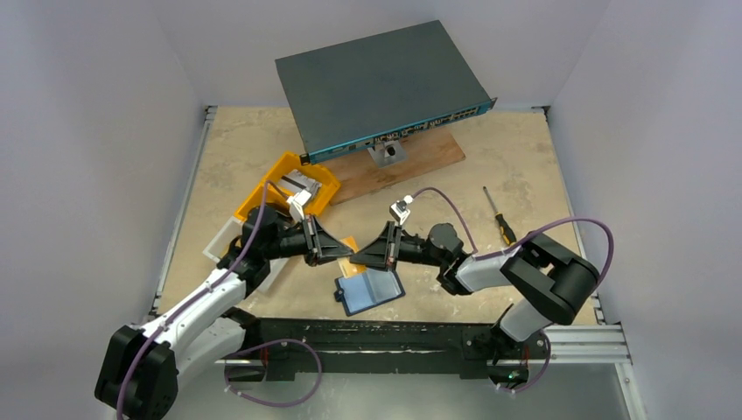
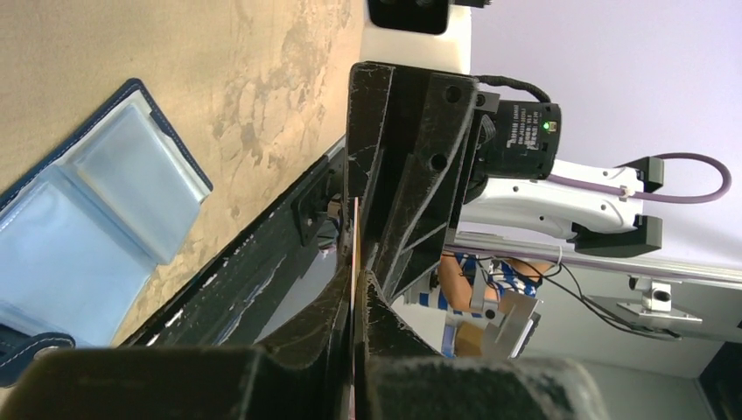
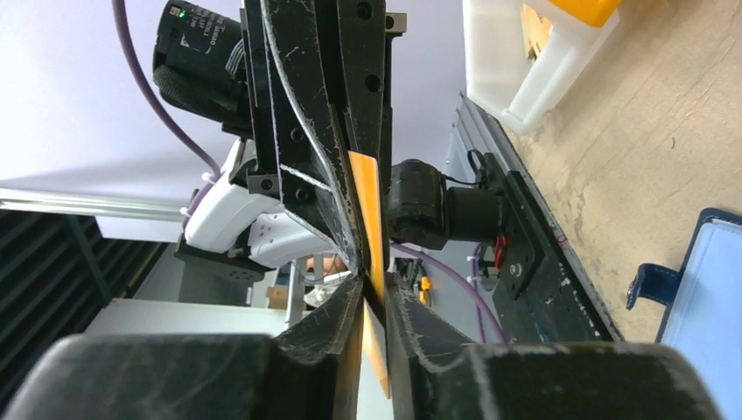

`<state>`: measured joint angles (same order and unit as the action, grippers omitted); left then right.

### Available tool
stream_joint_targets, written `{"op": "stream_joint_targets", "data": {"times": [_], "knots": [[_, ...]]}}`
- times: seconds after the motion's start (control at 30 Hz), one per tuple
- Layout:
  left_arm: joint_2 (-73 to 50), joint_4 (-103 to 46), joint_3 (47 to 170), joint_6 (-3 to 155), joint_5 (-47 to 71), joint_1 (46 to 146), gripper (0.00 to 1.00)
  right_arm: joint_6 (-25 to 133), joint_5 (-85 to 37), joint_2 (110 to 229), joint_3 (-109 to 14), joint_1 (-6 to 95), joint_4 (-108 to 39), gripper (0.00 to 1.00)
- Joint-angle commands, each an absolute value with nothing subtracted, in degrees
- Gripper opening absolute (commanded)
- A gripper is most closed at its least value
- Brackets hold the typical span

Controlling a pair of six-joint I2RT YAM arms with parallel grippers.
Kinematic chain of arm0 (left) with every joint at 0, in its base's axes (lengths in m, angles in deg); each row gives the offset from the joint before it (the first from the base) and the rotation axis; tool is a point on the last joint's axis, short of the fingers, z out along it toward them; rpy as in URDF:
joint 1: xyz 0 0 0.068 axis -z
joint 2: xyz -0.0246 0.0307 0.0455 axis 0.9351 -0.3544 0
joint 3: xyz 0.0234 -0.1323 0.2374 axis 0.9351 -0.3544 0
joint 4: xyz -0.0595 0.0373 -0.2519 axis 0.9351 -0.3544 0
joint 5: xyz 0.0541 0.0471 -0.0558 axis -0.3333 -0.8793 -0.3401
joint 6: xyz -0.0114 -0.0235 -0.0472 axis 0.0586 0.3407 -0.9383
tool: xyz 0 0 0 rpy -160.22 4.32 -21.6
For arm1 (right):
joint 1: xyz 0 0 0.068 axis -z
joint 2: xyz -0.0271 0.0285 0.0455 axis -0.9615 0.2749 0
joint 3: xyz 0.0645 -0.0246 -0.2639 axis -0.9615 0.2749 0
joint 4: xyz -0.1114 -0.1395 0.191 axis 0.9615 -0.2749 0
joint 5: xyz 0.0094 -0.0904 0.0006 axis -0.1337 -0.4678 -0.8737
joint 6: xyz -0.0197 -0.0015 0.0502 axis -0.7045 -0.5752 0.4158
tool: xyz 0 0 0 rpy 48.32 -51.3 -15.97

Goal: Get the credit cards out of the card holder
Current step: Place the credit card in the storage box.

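Pinched edge-on at centre frame: credit card (image 3: pixel 371 206), orange-patched, long axis running front to back between left gripper (image 1: pixel 344 254) and right gripper (image 1: pixel 359 255). Left jaws shut on it, right jaws opening at the opposite side. Just below, flat open on table (image 1: pixel 507 166): card holder (image 1: pixel 372 289), sleeves up, long axis rising slightly rightward.

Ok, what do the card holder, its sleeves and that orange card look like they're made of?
The card holder: navy leather or faux leather, matte, with pale stitching along the edge. Its sleeves: clear soft plastic film, going by the pale bluish sheen. The orange card: probably stiff plastic, smooth; seen edge-on it looks thin, flat and straight between the jaws.
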<state>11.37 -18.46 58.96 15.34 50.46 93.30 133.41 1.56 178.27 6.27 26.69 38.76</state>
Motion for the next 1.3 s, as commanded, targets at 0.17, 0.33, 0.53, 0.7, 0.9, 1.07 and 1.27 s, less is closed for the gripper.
{"op": "stream_joint_targets", "data": {"times": [0.17,0.33,0.53,0.7,0.9,1.07,1.27], "knots": [[16.5,-36.2,64.8,25.0,44.6,93.1,0.00,119.5,-1.7,167.6,0.6,26.7,11.7,0.82],[20.4,-50.5,67.4,30.9,37.7,93.0,0.00,114.8,-6.2,161.5,0.2,27.7,-0.3,0.99],[24.8,-67.7,70.8,34.0,27.2,91.9,0.00,109.9,-10.9,156.2,-1.6,28.4,-12.6,0.99],[26.0,-83.1,77.6,34.7,12.8,91.6,0.00,106.1,-18.4,151.8,-3.5,28.6,-21.8,0.99],[21.5,-98.5,86.8,32.8,-3.2,91.2,0.00,101.9,-24.6,149.0,-6.3,28.9,-30.0,0.99],[15.8,-107.4,92.5,30.3,-12.4,90.5,0.00,98.7,-27.5,148.6,-9.2,29.0,-34.5,0.99],[8.6,-106.7,94.0,32.0,-16.5,86.0,0.00,97.2,-28.5,149.5,-11.1,29.0,-37.1,0.99]]}}
